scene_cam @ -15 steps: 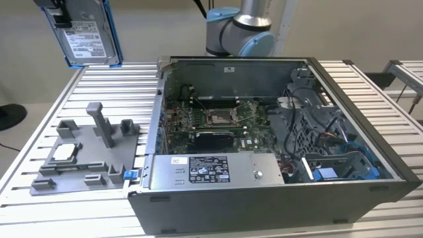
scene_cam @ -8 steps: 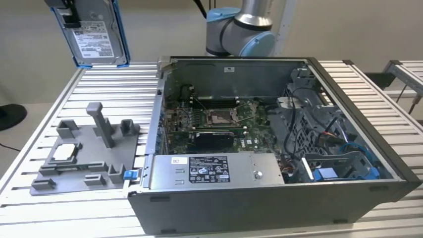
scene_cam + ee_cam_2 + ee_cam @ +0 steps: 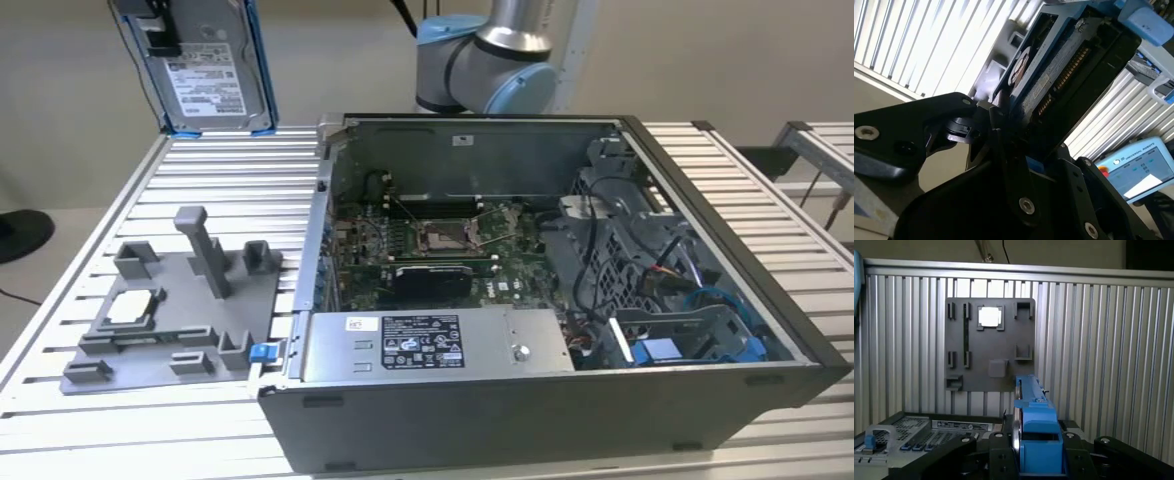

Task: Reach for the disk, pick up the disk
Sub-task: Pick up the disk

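One slatted table [image 3: 200, 172] (disk [image 3: 211, 72] aloft)

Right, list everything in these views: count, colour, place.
disk: one, silver-grey with white label and blue rails, held upright above the table's far corner, at the exterior view's left
computer case: one, dark grey, open, on the table
motherboard: one, green, inside the case
drive bay: one, blue, inside the case at the exterior view's right
fixture plate: one, grey, on the table beside the case
chip: one, white-topped, seated in the fixture plate
table: one, silver, slatted
robot arm: one, silver and light blue, behind the case
tool: one, black, shut on the disk
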Available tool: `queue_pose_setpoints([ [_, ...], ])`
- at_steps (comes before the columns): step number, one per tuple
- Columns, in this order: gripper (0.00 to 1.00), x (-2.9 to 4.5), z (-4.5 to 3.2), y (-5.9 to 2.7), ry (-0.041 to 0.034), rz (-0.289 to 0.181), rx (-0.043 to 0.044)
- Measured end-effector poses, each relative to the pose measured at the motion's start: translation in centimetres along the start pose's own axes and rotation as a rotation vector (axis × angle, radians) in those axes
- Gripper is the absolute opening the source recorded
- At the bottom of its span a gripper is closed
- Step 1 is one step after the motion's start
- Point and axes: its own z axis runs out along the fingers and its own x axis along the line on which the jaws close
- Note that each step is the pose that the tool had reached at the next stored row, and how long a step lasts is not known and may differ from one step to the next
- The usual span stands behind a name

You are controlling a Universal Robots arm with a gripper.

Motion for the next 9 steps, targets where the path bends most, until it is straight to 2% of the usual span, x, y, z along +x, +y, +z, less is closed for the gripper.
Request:
queue_pose_setpoints([
  [9, 0.0, 0.04, -0.01, -1.7, 0.0, 0.0, 0.0],
])
